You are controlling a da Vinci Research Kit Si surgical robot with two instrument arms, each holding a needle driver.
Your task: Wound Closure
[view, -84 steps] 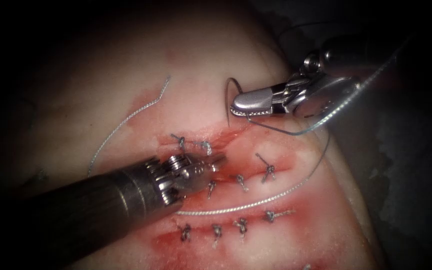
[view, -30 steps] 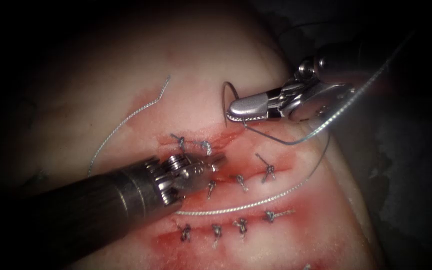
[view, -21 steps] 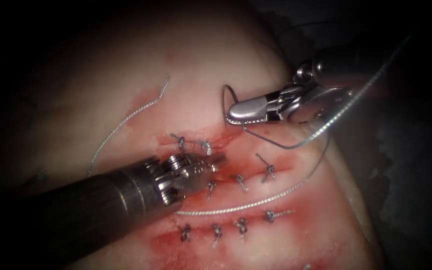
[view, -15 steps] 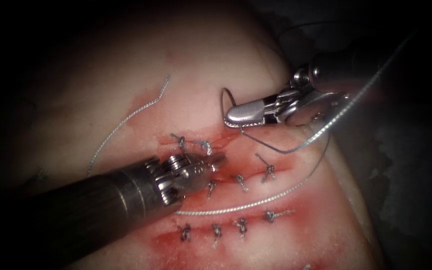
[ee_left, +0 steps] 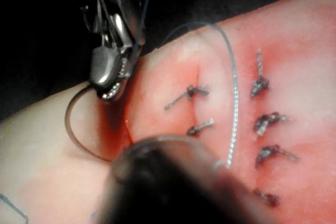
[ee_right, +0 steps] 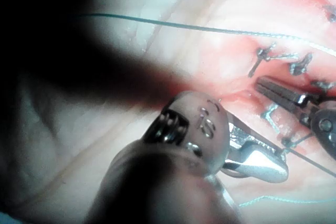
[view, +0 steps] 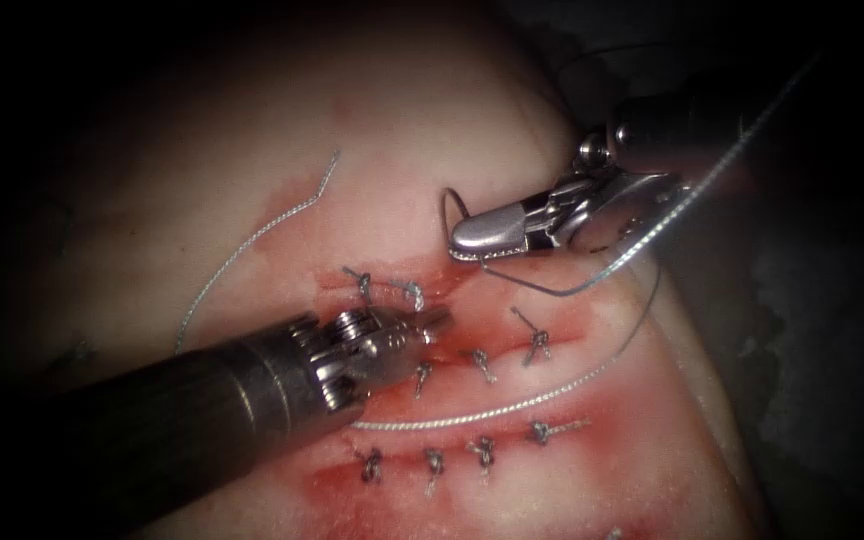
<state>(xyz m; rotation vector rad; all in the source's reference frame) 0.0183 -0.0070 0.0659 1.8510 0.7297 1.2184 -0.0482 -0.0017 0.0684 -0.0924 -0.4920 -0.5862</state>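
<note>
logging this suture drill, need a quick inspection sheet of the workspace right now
surface: tissue, with red fluid around the cut.
job's things: curved needle held near one end by the right tool, its arc free above the tissue; thread trails from the tool.
clutter: knotted stitches in rows; a loose thread piece left of the cut; another thread length lying between the stitch rows.
grippers: right tool shut on the needle; left tool low at the cut's left end, fingers together, holding nothing visible.
cables: nothing seen.
surroundings: dark.
</note>
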